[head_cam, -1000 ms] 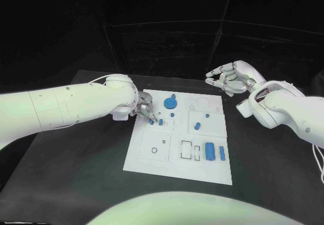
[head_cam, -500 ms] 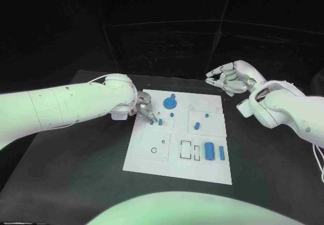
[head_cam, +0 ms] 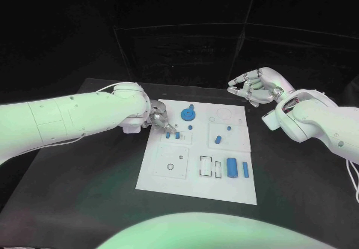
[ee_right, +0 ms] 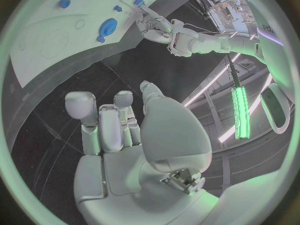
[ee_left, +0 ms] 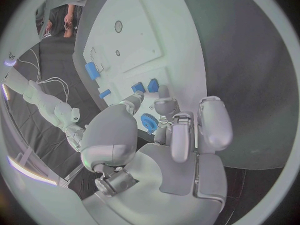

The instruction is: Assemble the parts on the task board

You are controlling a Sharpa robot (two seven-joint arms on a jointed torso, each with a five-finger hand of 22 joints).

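Silver left hand (head_cam: pixel 159 118) low over task board (head_cam: pixel 168 174).

Black table (head_cam: pixel 90 176) under greenish light, dark paneled wall (head_cam: pixel 187 46) at the far side, ceiling strip lamp (ee_right: pixel 240 112) glowing green.

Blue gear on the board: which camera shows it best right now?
The head view: the blue gear lies unobstructed at the task board's far end. The right wrist view shows it whole but small; in the left wrist view most of it shows beside the left hand's fingers.
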